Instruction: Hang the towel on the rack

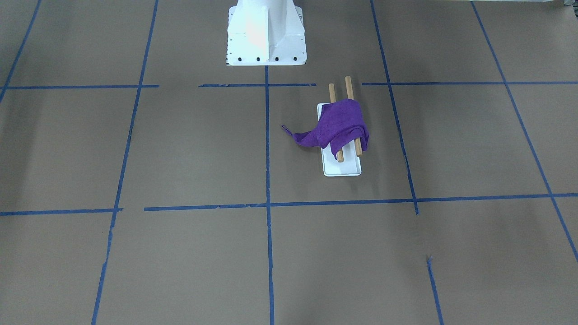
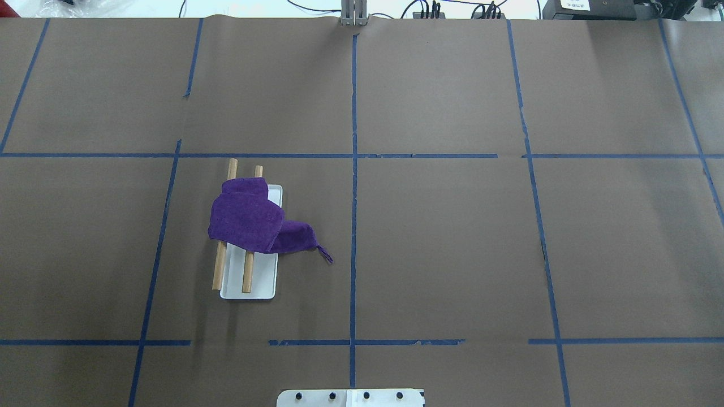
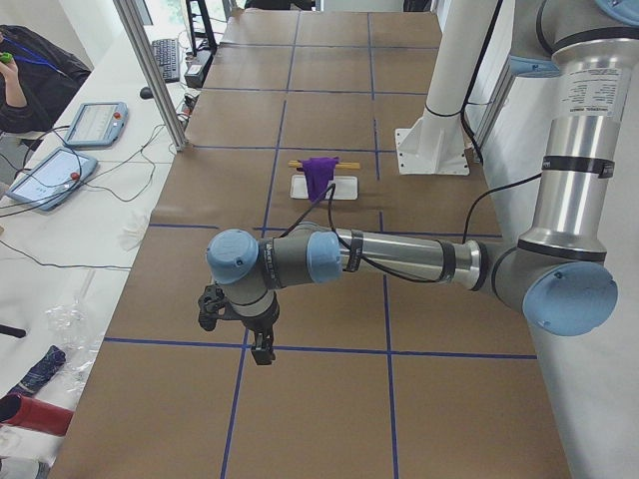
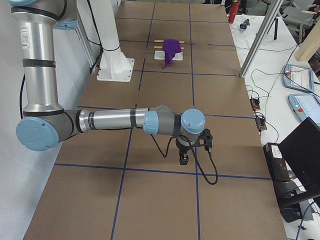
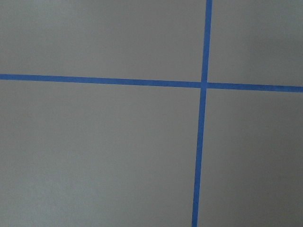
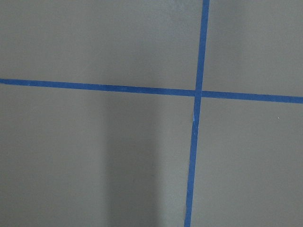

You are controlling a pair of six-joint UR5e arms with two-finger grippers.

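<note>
Left-end camera, nearest: left gripper (image 3: 263,355) hangs high over the counter (image 2: 452,226), pointing down, nothing seen in it. Whether its fingers are spread or pressed together, cannot tell from this angle. Its wrist camera shows only brown paper and a crossing of blue tape (image 5: 203,85).

Right-end camera, nearest: right gripper (image 4: 183,159), same downward pose over bare paper. Finger state cannot be told here either.

Both grippers well apart from the work. Judgement: arms held clear so the result is open to the fixed cameras.

Mid-counter, robot's left half: rack (image 2: 257,282), with the towel (image 2: 249,223) draped across both rods. It is bunched rather than spread. One corner trails off the rack's inner side down to the counter, and the loop tag (image 2: 325,254) lies flat on the paper.

Judgement: the hang looks done, if untidy. The rods carry most of the cloth, so the trailing corner seems unlikely to drag it off.

Farther back: white pedestal (image 1: 265,31).
</note>
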